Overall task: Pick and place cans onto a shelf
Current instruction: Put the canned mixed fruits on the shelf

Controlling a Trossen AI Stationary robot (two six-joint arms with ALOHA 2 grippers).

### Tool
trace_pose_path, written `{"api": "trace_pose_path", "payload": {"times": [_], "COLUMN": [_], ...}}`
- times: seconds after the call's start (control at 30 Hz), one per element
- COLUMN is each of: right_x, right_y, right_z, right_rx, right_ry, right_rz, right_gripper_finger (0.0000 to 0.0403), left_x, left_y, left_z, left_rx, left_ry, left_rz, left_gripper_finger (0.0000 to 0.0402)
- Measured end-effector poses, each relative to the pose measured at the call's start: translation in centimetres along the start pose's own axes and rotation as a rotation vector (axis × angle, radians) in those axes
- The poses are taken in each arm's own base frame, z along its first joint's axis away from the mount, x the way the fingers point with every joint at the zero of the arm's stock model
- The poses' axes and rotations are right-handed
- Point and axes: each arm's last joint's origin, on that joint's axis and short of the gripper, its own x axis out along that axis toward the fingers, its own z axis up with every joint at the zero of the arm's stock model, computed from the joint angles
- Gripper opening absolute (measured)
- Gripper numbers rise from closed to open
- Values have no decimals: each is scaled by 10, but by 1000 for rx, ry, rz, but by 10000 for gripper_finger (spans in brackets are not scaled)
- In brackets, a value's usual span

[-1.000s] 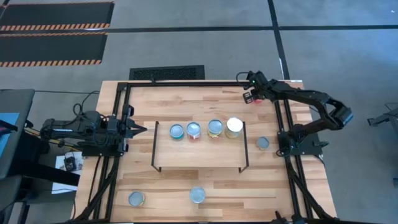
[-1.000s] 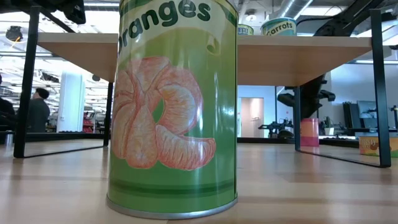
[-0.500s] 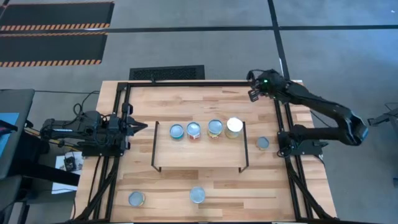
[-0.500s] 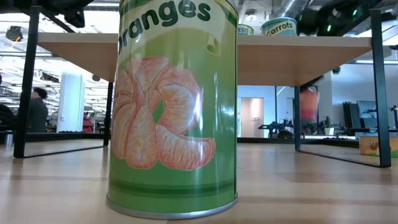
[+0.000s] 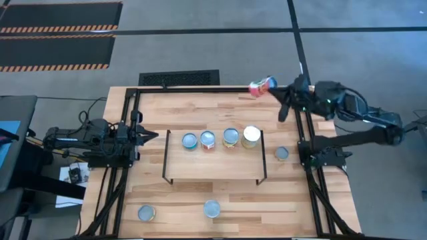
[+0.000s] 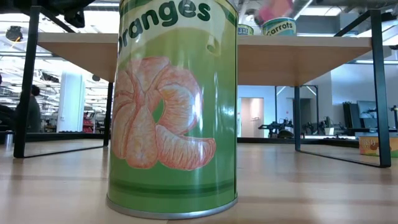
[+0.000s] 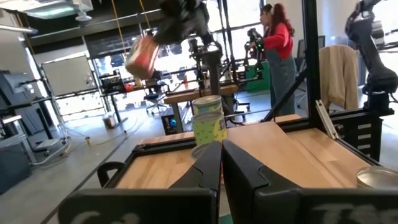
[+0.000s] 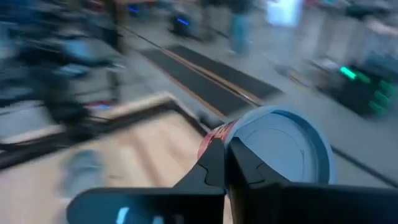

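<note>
An orange-red can (image 5: 262, 87) is tilted on its side in the air over the table's far edge, right of the middle. It shows blurred in the low view (image 6: 273, 9) and in the left wrist view (image 7: 143, 53). My right gripper (image 5: 279, 95) is right beside it, with its fingers close together (image 8: 225, 146). Several cans (image 5: 220, 139) stand upright in a row on the light-wood shelf (image 5: 213, 163). My left gripper (image 5: 150, 138) is shut and empty, left of the shelf, and also shows in its own wrist view (image 7: 221, 146). My right gripper comes level from the table's right at the can's silver top (image 8: 280, 155), which faces the wrist camera. The fingertips (image 8: 214, 149) stand at the top's rim beside the red label (image 8: 207, 142) and hide the place of contact. The can is lifted clear and tipped on its side.
One can (image 5: 282, 153) stands on the table right of the shelf. Two more stand near the front edge (image 5: 146, 213), (image 5: 212, 209); the second one fills the low view as a green oranges can (image 6: 174, 106). A black frame (image 5: 303, 133) runs around the table. People stand in the room beyond.
My right gripper has risen from the table's far right corner with the orange-red can, moving fast toward the far edge. The can has left the table and tipped from upright onto its side. My left arm has kept still.
</note>
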Motion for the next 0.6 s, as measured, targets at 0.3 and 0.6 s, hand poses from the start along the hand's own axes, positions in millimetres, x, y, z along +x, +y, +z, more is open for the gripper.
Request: {"api": "trace_pose_path", "payload": {"times": [0.3, 0.6], "right_x": [0, 13], "right_y": [93, 178], "right_z": [25, 26], "right_rx": [-207, -372], "right_ry": [38, 288], "right_rz": [306, 403], "right_gripper_finger": [9, 9], "left_x": [0, 0], "left_y": [0, 0], "left_z": [0, 0], "left_rx": [11, 11], "left_ry": [3, 4], "left_rz": [15, 14], "left_gripper_finger": [4, 4]}}
